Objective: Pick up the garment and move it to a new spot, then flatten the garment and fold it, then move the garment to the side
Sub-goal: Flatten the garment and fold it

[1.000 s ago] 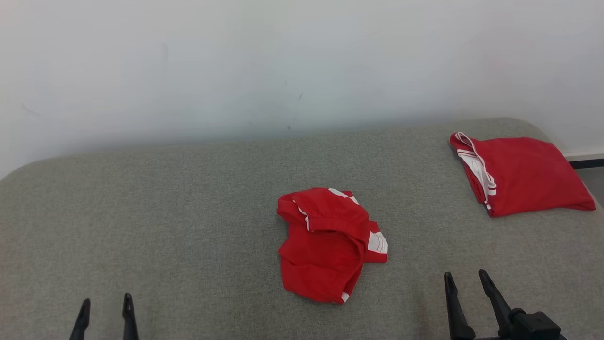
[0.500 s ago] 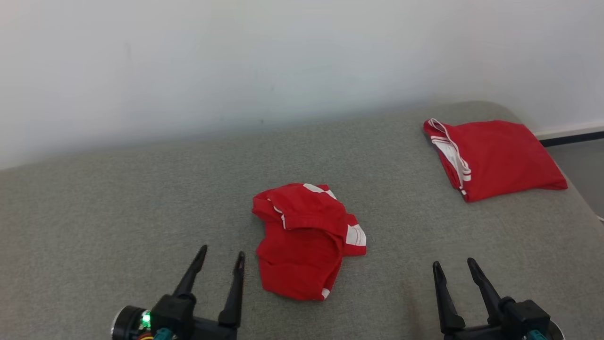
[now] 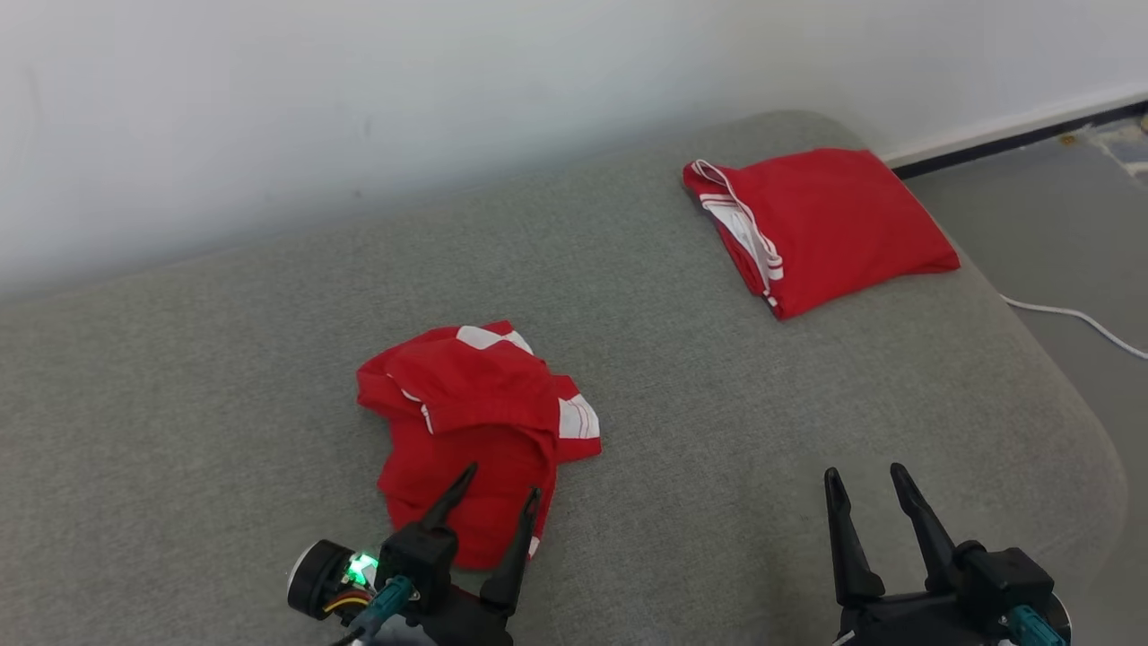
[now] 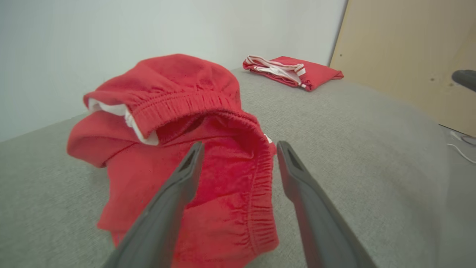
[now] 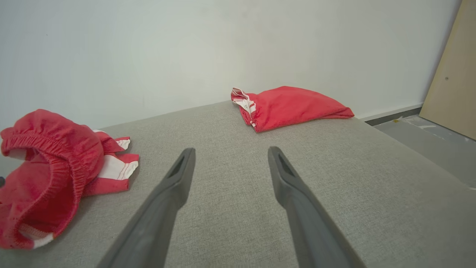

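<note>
Garment [image 3: 466,422], red, white-striped, lying crumpled, left gripper [image 3: 503,479] newly reaching its hem, right gripper [image 3: 864,470] hovering aside, both holding fingers apart.

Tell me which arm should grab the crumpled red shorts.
Left. The left gripper is open, its fingers over the near edge of the crumpled shorts. The right gripper is open too, but stands well to the side over bare cushion.

Two red garments: one crumpled garment [image 3: 466,422] near left, one folded garment [image 3: 825,215] far right. Two grippers: left gripper [image 3: 502,480], right gripper [image 3: 864,471]. One white cable [image 3: 1067,316], far right.
</note>
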